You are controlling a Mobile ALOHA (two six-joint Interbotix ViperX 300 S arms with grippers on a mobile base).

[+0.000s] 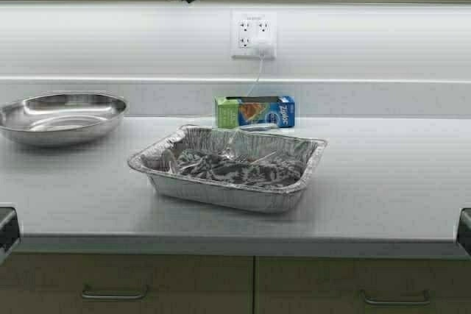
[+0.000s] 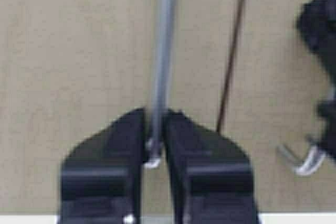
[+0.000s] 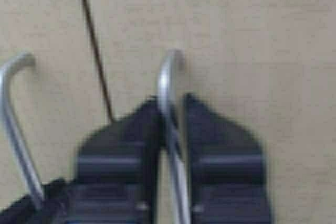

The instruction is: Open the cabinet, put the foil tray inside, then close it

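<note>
Tan laminate cabinet [image 2: 79, 66] fills both wrist views. Left gripper [image 2: 155, 129] pinches one door's slim metal pull [image 2: 164, 40]; right gripper [image 3: 171, 114] pinches the other pull [image 3: 167, 85]. Well below, crinkled foil tray [image 1: 228, 167] lies crosswise on grey counter [image 1: 383, 182], steel bowl [image 1: 60, 117] and bag box [image 1: 255, 112] nearby.

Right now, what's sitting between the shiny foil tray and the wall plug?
In the high view, a green-and-blue Ziploc box stands on the counter between the foil tray and the wall outlet.
</note>
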